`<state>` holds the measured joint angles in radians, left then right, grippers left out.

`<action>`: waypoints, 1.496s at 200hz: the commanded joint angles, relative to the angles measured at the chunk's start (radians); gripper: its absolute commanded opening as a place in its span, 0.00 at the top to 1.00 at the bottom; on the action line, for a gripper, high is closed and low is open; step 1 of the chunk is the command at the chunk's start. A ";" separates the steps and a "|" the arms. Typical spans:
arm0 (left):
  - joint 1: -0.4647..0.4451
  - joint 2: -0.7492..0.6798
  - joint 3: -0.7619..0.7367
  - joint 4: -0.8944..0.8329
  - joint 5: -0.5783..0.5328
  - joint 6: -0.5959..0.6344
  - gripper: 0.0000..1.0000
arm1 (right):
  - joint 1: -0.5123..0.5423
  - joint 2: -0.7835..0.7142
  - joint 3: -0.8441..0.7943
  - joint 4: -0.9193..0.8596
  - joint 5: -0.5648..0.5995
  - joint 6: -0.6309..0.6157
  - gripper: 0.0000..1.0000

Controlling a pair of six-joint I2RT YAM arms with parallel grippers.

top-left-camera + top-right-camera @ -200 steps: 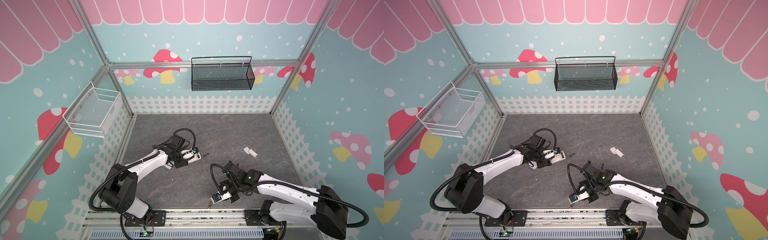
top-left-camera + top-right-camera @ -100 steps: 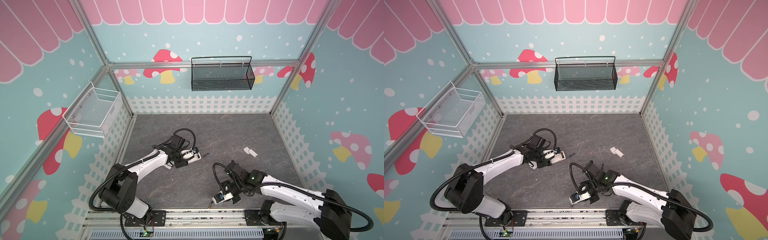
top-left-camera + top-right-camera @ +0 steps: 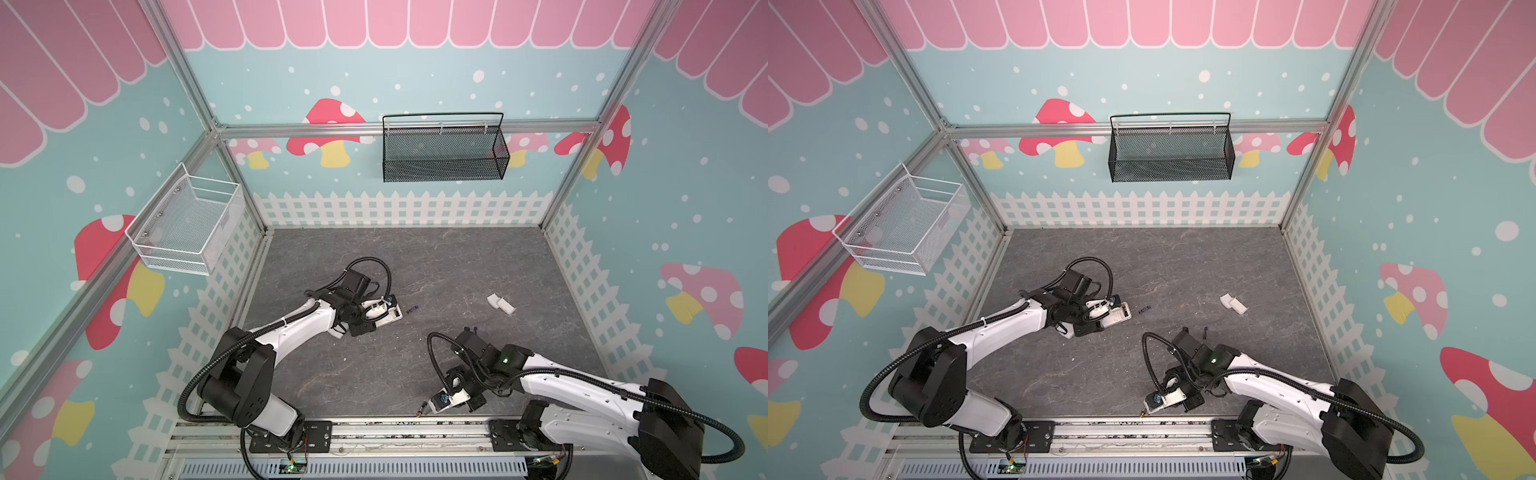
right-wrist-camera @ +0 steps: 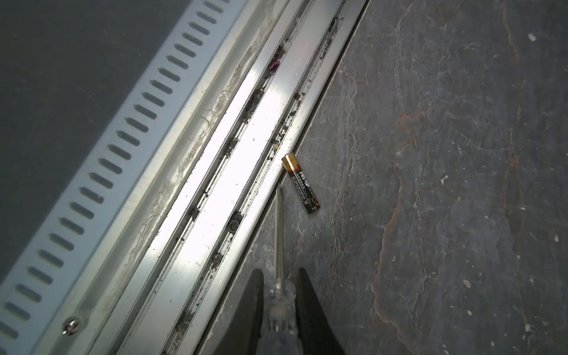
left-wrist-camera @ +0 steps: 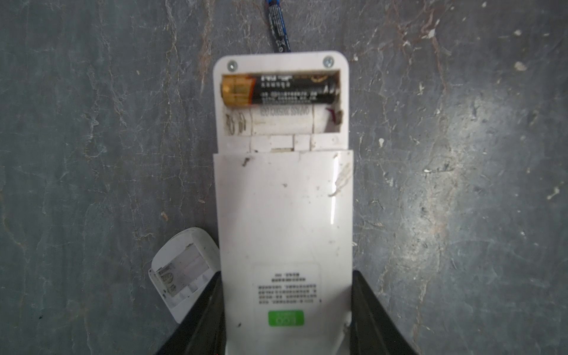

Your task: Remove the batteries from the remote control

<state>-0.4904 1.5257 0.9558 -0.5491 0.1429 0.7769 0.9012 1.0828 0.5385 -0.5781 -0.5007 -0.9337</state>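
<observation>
Table (image 3: 457, 266) of grey veined surface carries everything, with an aluminium rail (image 4: 215, 153) running along its front edge. A black mesh basket (image 3: 444, 153) hangs on the back wall and a white wire basket (image 3: 187, 226) on the left wall. The left arm (image 3: 291, 328) reaches to the table's middle. The right arm (image 3: 561, 378) bends back toward the front rail.

The remote control (image 5: 282, 209) lies flat on the table, back upward, with its battery bay uncovered. The left fingers (image 5: 203, 313) are clamped on its long sides at the end away from the bay. A smaller white casing (image 5: 181, 270) lies just beside the remote, partly behind one finger. Two white plastic pieces (image 3: 500, 303) lie together, well apart to the right in both top views.

The right fingers (image 4: 310, 307) are closed on the clear handle of a screwdriver (image 4: 278, 307), whose metal shaft points at the seam between table and rail.

One black-and-gold battery (image 5: 285, 90) sits in the bay slot nearest the remote's end; the neighbouring slot shows bare white plastic and a spring. A second black-and-gold battery (image 4: 300, 183) lies on the table close to the rail, just beside the screwdriver's tip and not touching it. A dark blue battery (image 5: 278, 27) lies on the table just past the remote's bay end. The other dark blue battery (image 3: 1205, 332) lies on the table beside the right arm's wrist.
</observation>
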 commanded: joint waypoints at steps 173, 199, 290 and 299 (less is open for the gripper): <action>-0.011 -0.122 -0.027 -0.019 0.177 -0.564 0.84 | -0.091 -0.047 -0.015 0.472 0.189 0.450 1.00; -0.065 -0.104 -0.037 -0.089 0.111 -0.585 0.84 | -0.091 0.011 0.010 0.545 0.315 0.636 1.00; -0.139 -0.022 -0.051 -0.120 0.029 -0.672 0.71 | -0.088 0.193 0.091 0.503 0.400 0.791 1.00; -0.148 0.000 -0.044 -0.124 0.030 -0.690 0.68 | -0.089 0.210 0.100 0.511 0.402 0.794 1.00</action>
<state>-0.6174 1.4834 0.8780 -0.6674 0.1921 0.1516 0.8116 1.2560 0.5961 -0.0685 -0.1204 -0.1768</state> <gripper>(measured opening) 0.487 0.172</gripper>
